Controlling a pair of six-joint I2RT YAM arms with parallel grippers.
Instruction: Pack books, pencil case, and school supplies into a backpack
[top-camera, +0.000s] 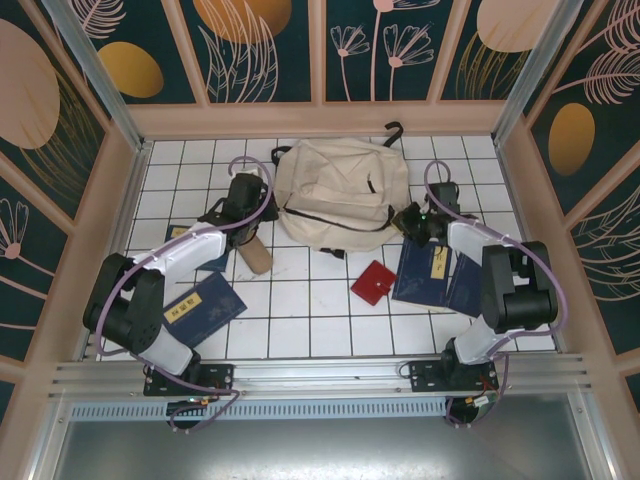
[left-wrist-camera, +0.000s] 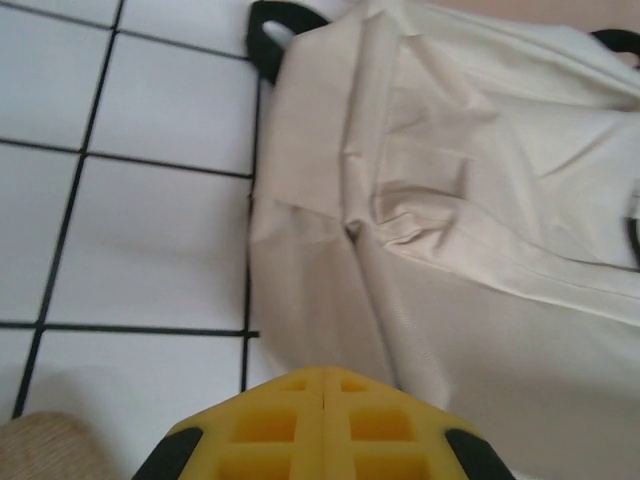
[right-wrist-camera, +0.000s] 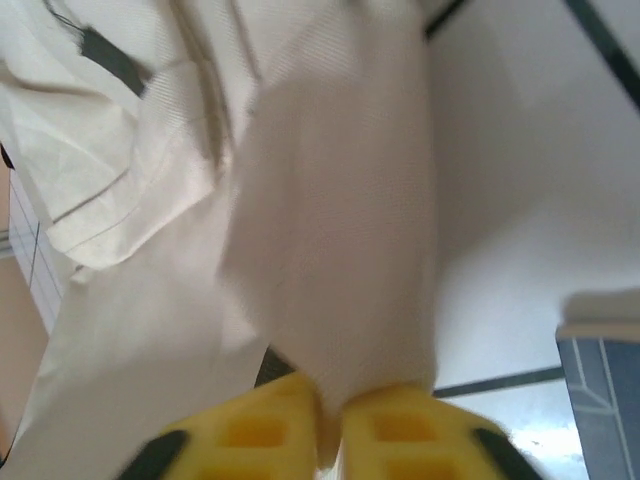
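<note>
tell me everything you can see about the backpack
The backpack is large, of soft cream-beige fabric, creased and slumped. A dark zip line curves across its front, and it has black straps at its far end. It lies flat on the white tiled table, at the back centre. The right gripper pinches a fold of its cloth. The left gripper, shut, sits at its left edge.

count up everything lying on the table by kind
navy books: 4
tan pencil case: 1
red case: 1
backpack: 1
total: 7
</note>
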